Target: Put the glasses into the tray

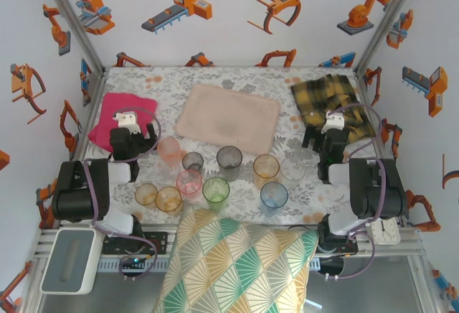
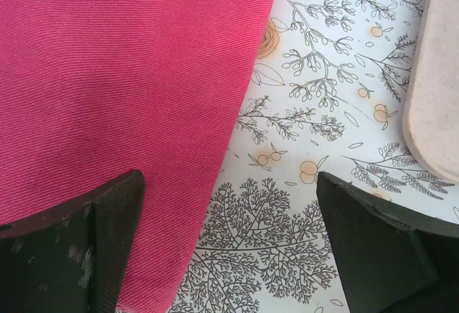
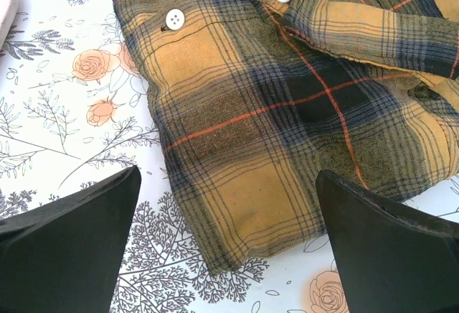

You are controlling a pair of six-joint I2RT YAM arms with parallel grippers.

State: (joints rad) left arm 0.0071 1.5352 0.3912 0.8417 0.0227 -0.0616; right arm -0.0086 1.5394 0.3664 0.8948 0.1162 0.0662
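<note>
Glasses (image 1: pixel 216 189): upright on the worktop, just nearside of the tray (image 1: pixel 228 118), none inside. Probably light, thin-walled, slick, tippy. Take hold across one rim wall, gently. Left pincer (image 2: pixel 229 241), right pincer (image 3: pixel 226 241): spread wide, empty, flanking the tray.

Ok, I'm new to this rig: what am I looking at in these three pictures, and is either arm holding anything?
Two robot arms sit at the near edge of the table. The overhead picture looks down from behind them; the other two come from wrist cameras, so the dark wedges are fingers. The left gripper hangs open at the edge of the magenta cloth, the right gripper open over the plaid shirt. Neither holds anything. The glasses stand clustered between the arms, none in the tray beyond them. A cushion lies in front.
</note>
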